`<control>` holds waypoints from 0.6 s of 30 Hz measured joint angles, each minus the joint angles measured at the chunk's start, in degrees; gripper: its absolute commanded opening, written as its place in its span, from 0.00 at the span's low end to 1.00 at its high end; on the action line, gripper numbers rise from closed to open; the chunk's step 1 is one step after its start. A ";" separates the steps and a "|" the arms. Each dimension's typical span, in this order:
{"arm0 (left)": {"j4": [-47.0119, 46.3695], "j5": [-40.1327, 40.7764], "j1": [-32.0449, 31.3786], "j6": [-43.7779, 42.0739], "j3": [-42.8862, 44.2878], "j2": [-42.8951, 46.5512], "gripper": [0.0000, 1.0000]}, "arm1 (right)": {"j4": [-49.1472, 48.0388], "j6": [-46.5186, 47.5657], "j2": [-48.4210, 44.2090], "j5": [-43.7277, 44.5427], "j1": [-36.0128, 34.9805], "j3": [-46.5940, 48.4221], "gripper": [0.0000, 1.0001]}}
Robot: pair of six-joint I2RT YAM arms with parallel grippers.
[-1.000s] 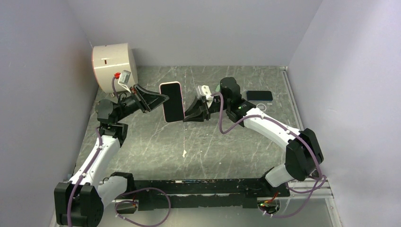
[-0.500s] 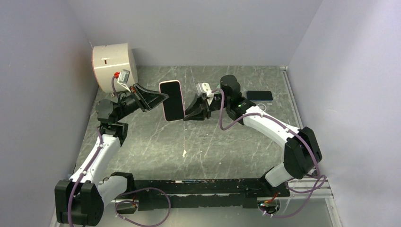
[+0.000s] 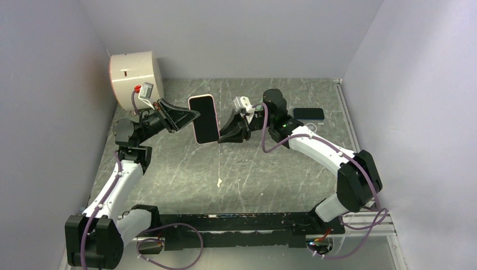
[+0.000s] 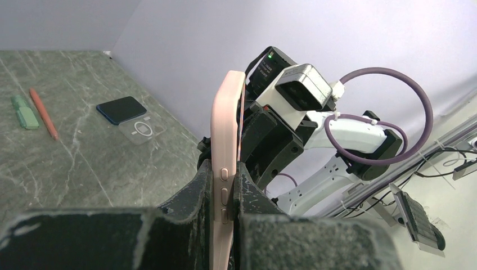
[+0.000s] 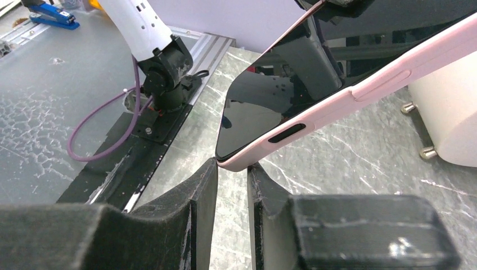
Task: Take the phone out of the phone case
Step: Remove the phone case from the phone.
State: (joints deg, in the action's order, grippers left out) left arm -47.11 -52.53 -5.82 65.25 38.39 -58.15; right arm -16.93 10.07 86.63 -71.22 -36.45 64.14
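The phone in its pink case (image 3: 203,119) is held up on edge above the middle of the table. My left gripper (image 3: 194,115) is shut on its left side; in the left wrist view the case (image 4: 226,129) stands between my fingers (image 4: 224,180), side buttons showing. My right gripper (image 3: 220,136) meets the lower right corner. In the right wrist view its narrowly parted tips (image 5: 232,164) stand open around the corner of the pink case (image 5: 337,101), with the dark screen (image 5: 264,107) facing left.
A white drum-shaped device (image 3: 135,76) stands at the back left. A dark blue phone (image 3: 308,114) and a clear case (image 4: 142,129) lie at the back right. A green marker (image 4: 23,115) and a red pen (image 4: 44,112) lie on the table. A small white scrap (image 3: 218,182) lies mid-table.
The phone and both grippers have hardly moved; both jaw openings are unchanged.
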 measured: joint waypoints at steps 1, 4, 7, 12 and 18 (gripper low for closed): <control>-0.02 0.04 0.02 0.02 0.00 0.07 0.03 | -0.17 -0.17 0.00 -0.04 0.00 0.00 0.27; -0.04 0.07 0.02 0.02 0.00 0.33 0.03 | -0.68 -0.68 0.07 -0.11 0.00 0.00 0.27; -0.11 0.09 0.02 0.20 0.00 0.39 0.02 | -1.20 -1.20 0.15 -0.44 0.00 0.00 0.26; -0.24 0.07 0.00 0.22 0.00 0.59 0.02 | -3.04 -3.10 0.85 -1.11 0.04 0.00 0.23; -1.18 0.28 -0.48 0.57 -0.02 0.31 0.03 | -3.17 -4.07 1.66 -1.42 0.07 0.46 0.19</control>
State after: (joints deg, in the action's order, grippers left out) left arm -48.29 -52.25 -6.31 65.82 38.37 -57.84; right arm -20.10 6.00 88.29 -72.64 -36.38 64.60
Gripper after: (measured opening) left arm 0.117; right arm 0.243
